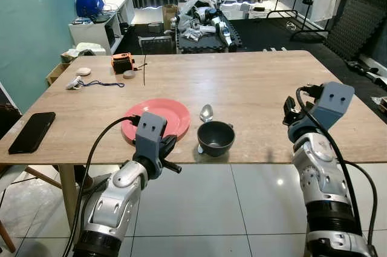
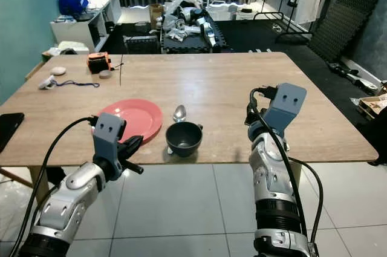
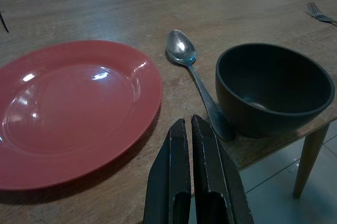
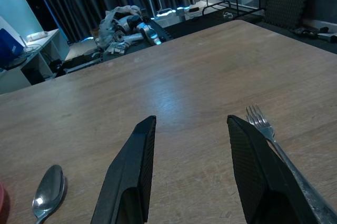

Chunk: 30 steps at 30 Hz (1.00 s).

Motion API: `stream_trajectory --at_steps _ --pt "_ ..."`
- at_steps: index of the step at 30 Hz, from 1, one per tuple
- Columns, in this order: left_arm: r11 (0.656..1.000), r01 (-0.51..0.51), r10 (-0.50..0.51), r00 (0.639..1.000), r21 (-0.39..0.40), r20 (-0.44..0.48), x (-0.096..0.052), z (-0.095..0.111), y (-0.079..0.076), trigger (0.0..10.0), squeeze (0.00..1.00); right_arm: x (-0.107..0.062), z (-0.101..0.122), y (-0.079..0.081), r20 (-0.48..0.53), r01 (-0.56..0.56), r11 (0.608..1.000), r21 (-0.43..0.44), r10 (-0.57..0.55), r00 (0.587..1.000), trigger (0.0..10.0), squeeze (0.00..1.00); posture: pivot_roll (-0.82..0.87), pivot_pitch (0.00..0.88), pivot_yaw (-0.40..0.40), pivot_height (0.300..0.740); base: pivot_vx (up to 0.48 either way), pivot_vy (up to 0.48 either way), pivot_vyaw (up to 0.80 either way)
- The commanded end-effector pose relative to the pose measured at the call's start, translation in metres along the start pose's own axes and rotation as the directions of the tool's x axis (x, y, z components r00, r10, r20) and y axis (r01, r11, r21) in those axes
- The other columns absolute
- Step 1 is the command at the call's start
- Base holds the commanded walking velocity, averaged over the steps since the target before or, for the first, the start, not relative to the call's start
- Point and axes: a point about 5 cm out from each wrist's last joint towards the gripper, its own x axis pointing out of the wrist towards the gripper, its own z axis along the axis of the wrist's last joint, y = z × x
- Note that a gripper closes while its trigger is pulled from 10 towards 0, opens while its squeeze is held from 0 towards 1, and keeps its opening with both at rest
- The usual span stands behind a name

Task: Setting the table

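A red plate (image 1: 156, 118) lies near the front edge of the wooden table (image 1: 254, 87). To its right stands a black bowl (image 1: 216, 138), and a silver spoon (image 1: 206, 112) lies between them, its handle running under the bowl's side. My left gripper (image 3: 188, 129) is shut and empty. It hovers at the table's front edge, just in front of the plate and spoon handle (image 3: 208, 105). Right of the bowl, my right gripper (image 4: 192, 121) is open over the table edge. A silver fork (image 4: 263, 124) lies on the wood beside its right finger (image 4: 253, 166).
A black phone (image 1: 32, 131) lies at the table's left front. An orange device (image 1: 122, 61), a small round disc (image 1: 129, 74) and a white item with a blue cord (image 1: 75, 83) sit at the back left. Piled clutter (image 1: 202, 18) and white shelves (image 1: 100, 18) stand beyond the table.
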Motion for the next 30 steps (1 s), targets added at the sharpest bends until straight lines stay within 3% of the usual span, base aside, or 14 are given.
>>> stream_trajectory --at_steps 1,13,21,22,26,30 --pt "1.0 0.0 0.0 1.0 0.0 -0.007 -0.002 -0.002 -0.002 10.0 0.0 0.0 0.001 -0.001 -0.004 0.003 1.0 0.001 -0.003 1.0 10.0 0.0 -0.03 0.056 0.093 0.74 0.0 0.0 0.0" --pt "1.0 -0.001 0.001 1.0 0.0 -0.012 -0.003 -0.004 -0.001 10.0 0.0 0.0 0.001 -0.001 -0.001 -0.002 1.0 -0.01 0.002 1.0 10.0 0.0 -0.03 0.059 0.095 0.74 0.0 0.0 0.0" --pt "1.0 -0.002 0.002 1.0 0.0 -0.012 -0.003 -0.004 -0.001 10.0 0.0 -0.001 0.002 0.009 0.014 -0.073 0.994 -0.086 0.074 0.997 10.0 0.0 -0.03 0.06 0.096 0.74 0.0 0.0 0.0" --pt "1.0 -0.001 0.001 1.0 0.001 -0.015 -0.003 -0.004 -0.001 10.0 0.0 -0.005 -0.002 0.023 -0.006 -0.174 0.981 -0.086 0.174 0.985 10.0 0.0 -0.03 0.06 0.097 0.74 0.0 0.0 0.0" --pt "1.0 0.001 -0.001 1.0 0.003 -0.018 -0.005 -0.005 -0.001 10.0 0.0 -0.013 -0.008 0.041 -0.037 -0.314 0.944 -0.097 0.312 0.949 10.0 0.0 -0.03 0.061 0.098 0.74 0.0 0.0 0.0" --pt "1.0 0.004 -0.004 1.0 0.007 -0.027 -0.009 -0.007 0.0 10.0 0.0 -0.03 -0.02 0.063 -0.105 -0.502 0.851 -0.155 0.491 0.865 10.0 0.0 -0.02 0.062 0.099 0.74 0.0 0.0 0.0"
